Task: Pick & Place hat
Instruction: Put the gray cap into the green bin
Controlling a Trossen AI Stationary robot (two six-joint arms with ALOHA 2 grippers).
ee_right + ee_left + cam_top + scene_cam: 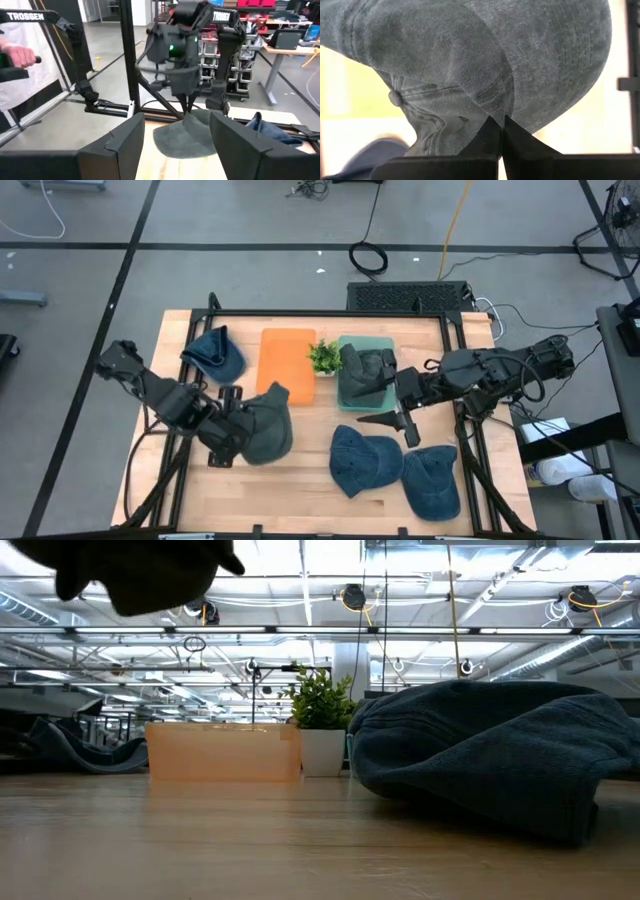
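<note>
Left gripper [243, 420]: over the left half of the wooden table [300, 480], about midway from front to back; in the left wrist view its two dark fingers [490, 137] are pressed together on a fold of grey cap [470, 60], pinching it; the cloth hangs bunched around the tips, the top button showing to one side

Grey cap: the high view has it [268, 425] just in front of the orange tray [288, 352], held at the left gripper; the low view catches a dark shape [140, 570] up in the upper corner, clear of the tabletop; the right wrist view sees it [187, 132] hanging under the far arm

Right gripper [400, 418]: reaching in from the right side, over the middle of the table, just in front of the green tray [345, 345]; fingers [120, 140] partly open, nothing between them

Other hats: a dark cap [365, 372] lying in the green tray; two blue caps [365, 460] side by side at the front right; one more blue cap [215, 355] at the back left, beside the orange tray

Small plant [323, 358]: in a white pot between the two trays

Room: a person's hand [17, 55] on a handle at the edge of the right wrist view
</note>
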